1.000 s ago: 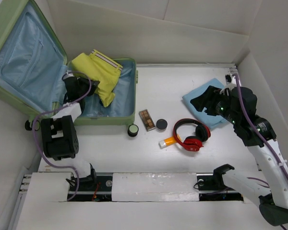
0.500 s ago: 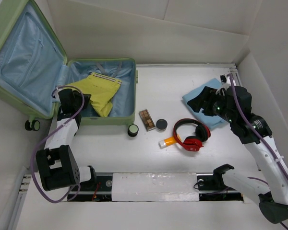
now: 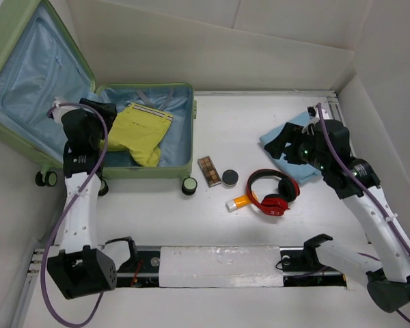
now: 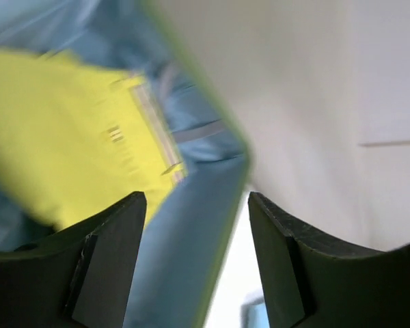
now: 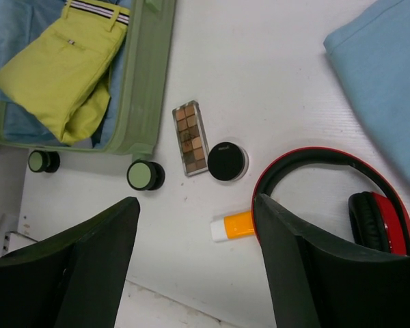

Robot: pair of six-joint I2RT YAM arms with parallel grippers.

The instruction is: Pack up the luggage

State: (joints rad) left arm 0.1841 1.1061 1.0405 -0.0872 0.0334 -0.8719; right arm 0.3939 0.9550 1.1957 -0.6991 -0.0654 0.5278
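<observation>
Two grippers [image 4: 196,199] [image 5: 195,201] open, holding nothing.

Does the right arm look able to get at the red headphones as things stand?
Probably yes: the right gripper hangs open close to the red headphones, which lie uncovered with nothing in between.

The luggage [image 3: 150,169] is shelled in pale green hard plastic of dull finish and lined with thin light blue fabric of slight sheen. The yellow trousers [image 3: 140,130] and the blue towel [image 5: 389,89] are made of matt cloth. The headphones [image 3: 272,203] are finished in glossy red plastic with black padded cups, and the white surface [image 3: 246,130] is left smooth and matt.
</observation>
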